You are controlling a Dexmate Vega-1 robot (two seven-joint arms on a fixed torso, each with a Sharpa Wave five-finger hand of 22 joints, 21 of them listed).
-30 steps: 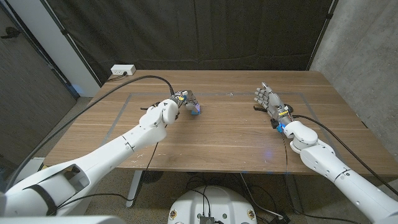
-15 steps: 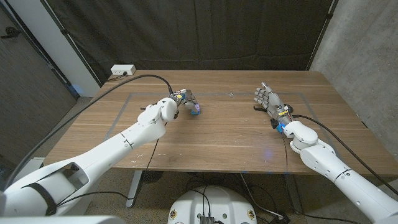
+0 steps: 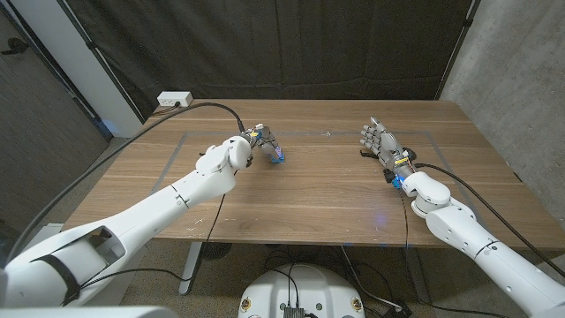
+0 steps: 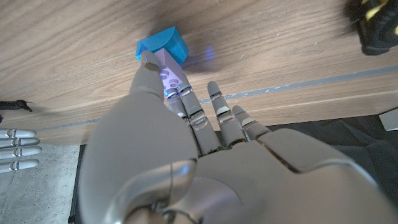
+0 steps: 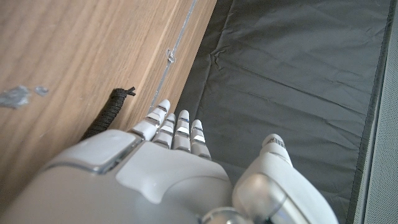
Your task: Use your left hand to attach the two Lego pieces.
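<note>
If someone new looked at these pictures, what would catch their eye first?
Probably the bright blue Lego piece on the wooden table, with the left robot hand reaching onto it near the table's middle. Across the table, the right robot hand waits, fingers spread, holding nothing.

Count: two Lego pieces, one blue (image 4: pixel 163 46) and one purple (image 4: pixel 169 76); two robot hands, left (image 3: pixel 261 140) and right (image 3: pixel 380 142); one table (image 3: pixel 318 190); one white power strip (image 3: pixel 175 100).
</note>
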